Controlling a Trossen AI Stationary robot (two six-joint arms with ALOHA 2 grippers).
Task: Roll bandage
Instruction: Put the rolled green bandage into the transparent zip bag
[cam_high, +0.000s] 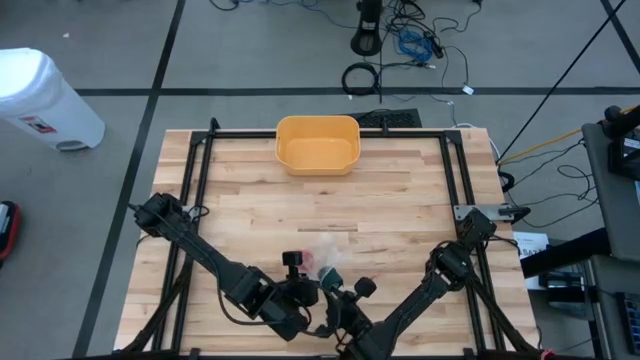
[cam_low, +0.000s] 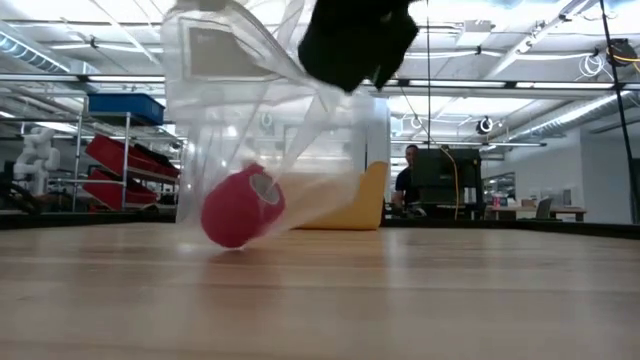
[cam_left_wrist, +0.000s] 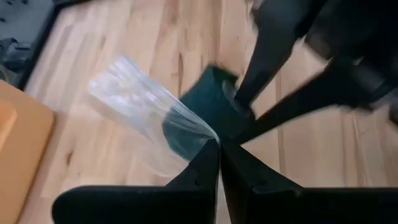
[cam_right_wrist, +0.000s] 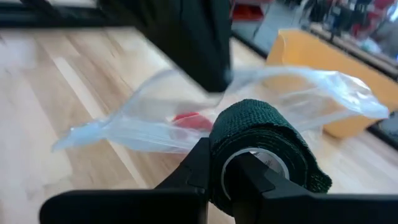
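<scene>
Green bandage roll (cam_right_wrist: 264, 146) clamped in right jaws (cam_right_wrist: 239, 180) at desk's 6 o'clock; left jaws (cam_left_wrist: 217, 152) pinching clear bag (cam_left_wrist: 137, 102) shut. Risking snagging bag mouth, dropping roll.

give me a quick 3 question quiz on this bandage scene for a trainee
1. True or false: the red bandage roll lies inside the clear plastic bag.
2. Which gripper holds the dark green bandage roll? A) left gripper B) right gripper C) neither
3. Fill in: the yellow bin sits at the table's ____ edge, far from both arms.

Key
1. True. In the low view the red roll rests at the bottom of the bag, which is lifted from above.
2. B. The right gripper has its fingers closed on the green roll; the left gripper pinches the bag's edge.
3. Far, opposite the arm bases on the wooden table.
</scene>
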